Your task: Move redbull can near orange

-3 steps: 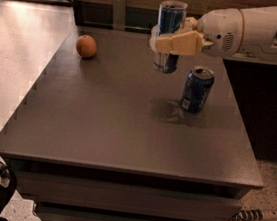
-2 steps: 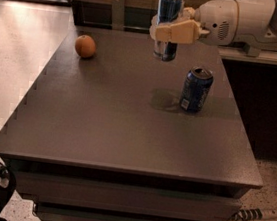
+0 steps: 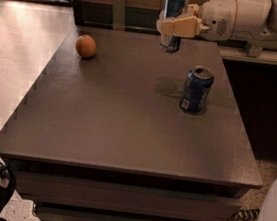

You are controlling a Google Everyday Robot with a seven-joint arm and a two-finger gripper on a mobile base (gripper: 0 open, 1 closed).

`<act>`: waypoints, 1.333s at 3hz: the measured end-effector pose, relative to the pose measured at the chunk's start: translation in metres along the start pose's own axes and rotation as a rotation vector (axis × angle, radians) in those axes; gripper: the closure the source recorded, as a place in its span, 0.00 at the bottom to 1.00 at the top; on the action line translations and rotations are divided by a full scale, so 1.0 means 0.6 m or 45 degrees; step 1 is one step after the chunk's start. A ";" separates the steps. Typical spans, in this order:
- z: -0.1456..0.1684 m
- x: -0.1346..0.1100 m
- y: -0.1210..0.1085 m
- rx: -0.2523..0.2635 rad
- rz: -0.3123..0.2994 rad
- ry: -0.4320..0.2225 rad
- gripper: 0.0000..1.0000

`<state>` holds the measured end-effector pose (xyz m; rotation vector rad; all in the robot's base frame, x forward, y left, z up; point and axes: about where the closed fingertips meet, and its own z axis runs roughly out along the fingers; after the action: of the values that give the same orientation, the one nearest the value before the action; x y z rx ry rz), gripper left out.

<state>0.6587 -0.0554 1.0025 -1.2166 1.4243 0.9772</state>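
Grips can round its middle, gripper closed snugly on it, at top centre of frame, lifted clear of table. Sits well apart from orange, upper left. Probably light, stiff but dentable, slick; best held mid-body, firmly, without crushing.

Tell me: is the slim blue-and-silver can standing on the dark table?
No, the gripper holds the slim can aloft above the table's far edge.
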 end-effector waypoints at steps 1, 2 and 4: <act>0.015 0.019 -0.028 0.044 0.002 -0.003 1.00; 0.056 0.047 -0.037 -0.001 0.008 -0.006 1.00; 0.145 0.101 -0.037 -0.134 0.026 -0.043 1.00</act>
<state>0.6946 0.0132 0.9270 -1.2581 1.3755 1.0936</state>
